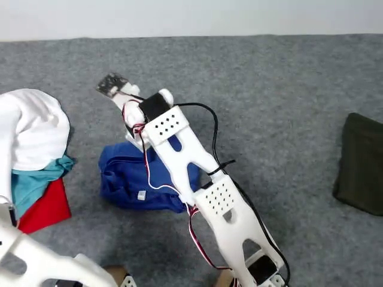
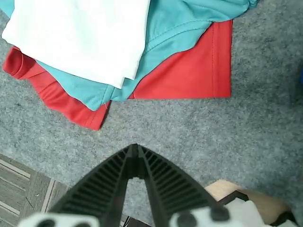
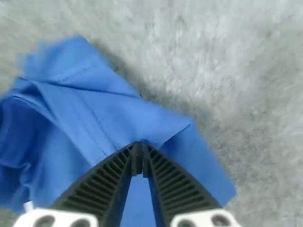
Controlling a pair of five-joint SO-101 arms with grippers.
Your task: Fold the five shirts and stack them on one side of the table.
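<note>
Right gripper [image 3: 137, 147] clamps the blue shirt [image 3: 71, 118] at its edge, grey table [image 3: 236, 61] beyond

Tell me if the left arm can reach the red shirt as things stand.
Probably yes: the left end effector hangs near the red shirt, whose edge lies bare; teal shirt and white shirt cover the rest.

This looks like a robotics lab or test bench. A surface [image 1: 287, 84] covered in plain grey felt-like cloth runs up to a bare white wall [image 1: 191, 18] along the top of the high view. A white plastic robot arm [image 1: 224, 203] with perforated shells and loose exposed cables [image 1: 214, 128] crosses the middle. Grey plank flooring [image 2: 19, 189] shows at the lower left of the left wrist view.
</note>
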